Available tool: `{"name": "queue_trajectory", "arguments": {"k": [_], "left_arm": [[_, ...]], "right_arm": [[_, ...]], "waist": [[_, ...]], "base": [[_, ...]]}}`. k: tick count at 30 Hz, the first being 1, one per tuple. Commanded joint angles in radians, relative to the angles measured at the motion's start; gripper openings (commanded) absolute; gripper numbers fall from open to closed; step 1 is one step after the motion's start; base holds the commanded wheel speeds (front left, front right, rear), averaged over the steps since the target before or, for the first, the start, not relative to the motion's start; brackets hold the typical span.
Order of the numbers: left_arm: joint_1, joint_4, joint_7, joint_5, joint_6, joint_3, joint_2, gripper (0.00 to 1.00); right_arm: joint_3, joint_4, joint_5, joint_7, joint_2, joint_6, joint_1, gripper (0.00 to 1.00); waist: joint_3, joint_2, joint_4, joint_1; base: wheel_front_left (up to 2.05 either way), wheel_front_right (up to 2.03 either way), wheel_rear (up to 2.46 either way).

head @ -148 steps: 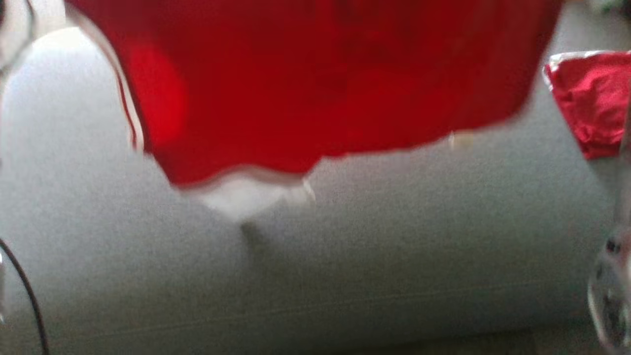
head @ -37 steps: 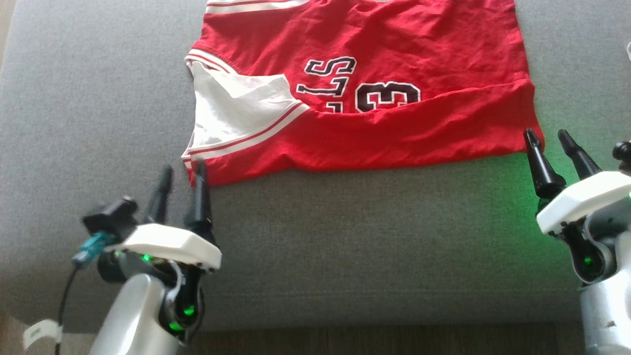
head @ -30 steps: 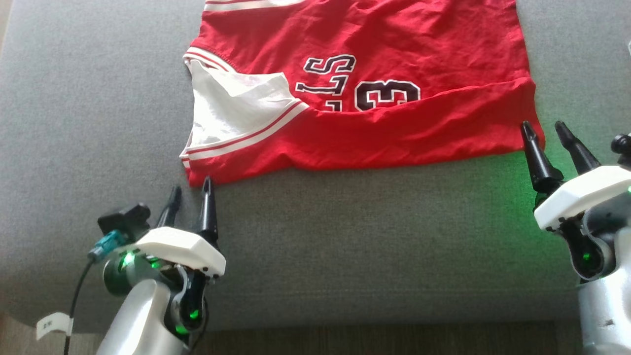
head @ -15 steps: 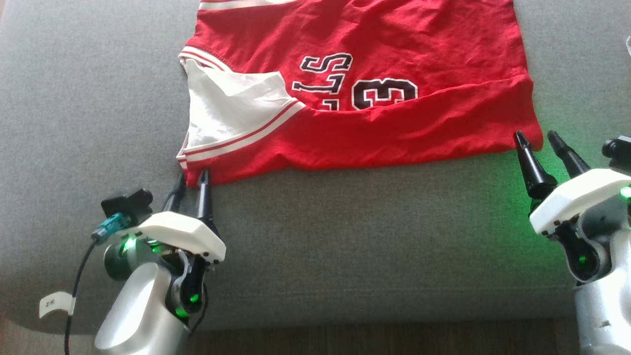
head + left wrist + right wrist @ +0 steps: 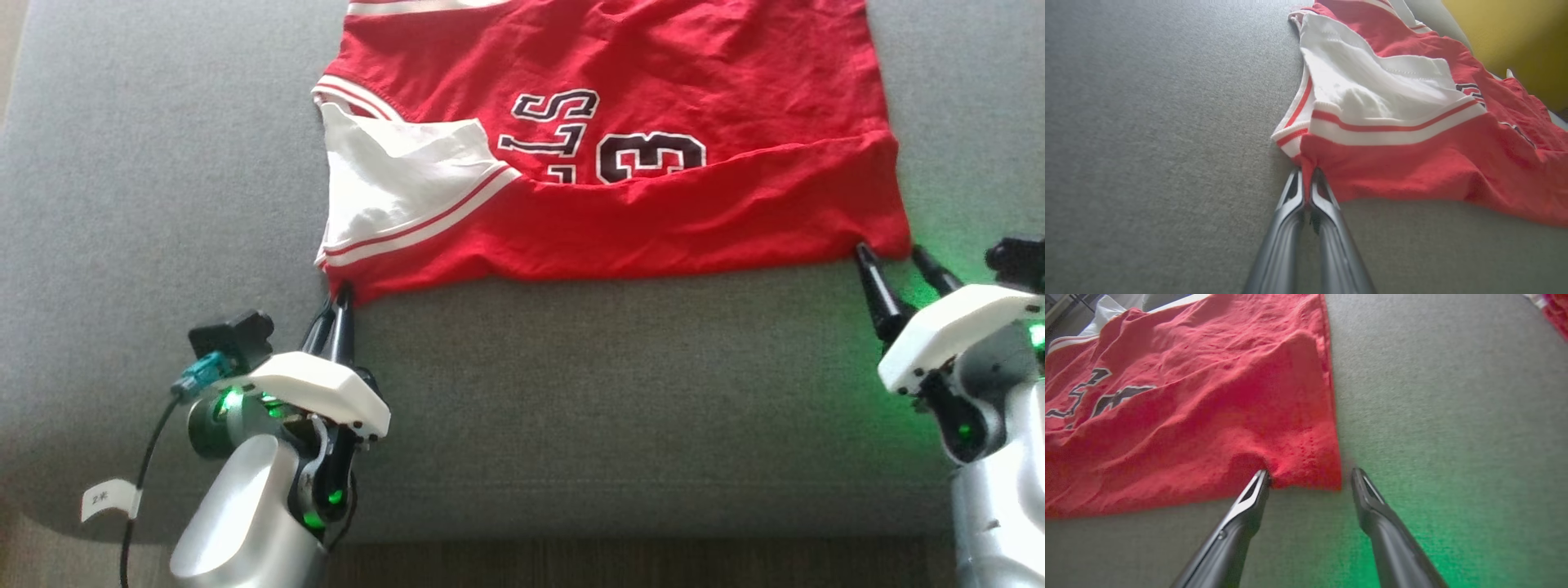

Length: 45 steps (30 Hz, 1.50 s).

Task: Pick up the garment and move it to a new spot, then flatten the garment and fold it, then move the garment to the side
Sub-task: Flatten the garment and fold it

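The red garment [image 5: 637, 220] lies spread on the grey cushion [image 5: 571, 392]. The left pincer [image 5: 340, 296] pinches its near left corner; the right pincer [image 5: 890, 251] stands spread astride the other corner (nothing gripped there). It should close deep on the hem, then the 2 arms lift evenly.

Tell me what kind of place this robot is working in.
Probably a living room: the red jersey lies on a grey upholstered cushion, like a sofa seat, with dark wood flooring below its edge and a yellow wall behind.
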Motion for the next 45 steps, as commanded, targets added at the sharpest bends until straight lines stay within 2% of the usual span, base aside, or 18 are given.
{"name": "queue_trajectory", "arguments": {"k": [1,5,6,7,8,9,16,21,28,32,39,45], "left_arm": [[-0.016,-0.032,-0.004,0.007,0.006,0.024,0.020,0.00],[-0.018,-0.050,0.002,0.010,0.010,0.018,0.023,0.00],[-0.018,-0.055,0.003,0.010,0.012,0.016,0.023,0.00],[-0.018,-0.059,0.004,0.011,0.013,0.015,0.023,0.00],[-0.018,-0.063,0.005,0.011,0.014,0.014,0.024,0.00],[-0.018,-0.067,0.007,0.011,0.015,0.013,0.025,0.00],[-0.004,-0.119,0.003,0.008,0.019,0.015,0.040,0.00],[0.050,-0.177,0.005,0.011,0.026,0.021,0.079,0.00],[0.165,-0.304,0.035,0.007,0.062,0.035,0.132,0.00],[0.263,-0.410,0.064,0.002,0.099,0.042,0.156,0.00],[0.373,-0.523,0.127,-0.006,0.145,0.019,0.161,0.00],[0.422,-0.561,0.193,-0.025,0.171,-0.003,0.158,0.00]], "right_arm": [[0.007,-0.024,-0.009,0.001,-0.002,0.000,-0.029,1.00],[-0.024,0.006,-0.027,-0.002,0.006,0.000,-0.052,1.00],[-0.028,0.017,-0.029,0.000,0.008,0.000,-0.058,0.97],[-0.029,0.028,-0.031,0.003,0.008,0.000,-0.062,0.56],[-0.028,0.036,-0.033,0.004,0.009,0.000,-0.066,0.33],[-0.025,0.044,-0.033,0.006,0.009,0.000,-0.068,0.00],[0.013,0.040,0.009,0.021,0.002,0.000,-0.054,0.00],[0.028,-0.001,0.048,0.016,-0.025,0.000,-0.025,0.00],[0.034,-0.058,0.097,0.020,-0.063,0.000,0.058,0.00],[0.033,-0.102,0.120,0.029,-0.084,0.000,0.123,0.00],[0.027,-0.157,0.143,0.065,-0.112,0.000,0.202,0.00],[0.027,-0.181,0.157,0.090,-0.123,0.000,0.242,0.00]], "waist": [[0.002,0.0000,0.004,0.0000],[0.009,0.0000,0.011,0.0000],[0.010,0.0000,0.012,0.0000],[0.011,0.0000,0.013,0.0000],[0.012,0.0000,0.014,0.0000],[0.013,0.0000,0.015,0.0000],[0.008,0.0000,0.003,0.0000],[-0.012,0.0000,-0.016,0.0000],[-0.050,0.0000,-0.027,0.0000],[-0.072,0.0000,-0.037,0.0000],[-0.072,0.0000,-0.042,0.0000],[-0.064,0.0000,-0.048,0.0000]], "base": [[0.00,0.00,0.00],[0.00,0.00,0.00],[0.00,0.00,0.00],[0.00,0.00,0.00],[0.00,0.00,0.00],[0.00,0.00,0.00],[0.00,0.00,0.00],[0.00,0.00,0.00],[0.00,0.00,0.00],[0.00,0.00,0.00],[0.00,0.00,0.00],[0.00,0.00,0.00]]}}
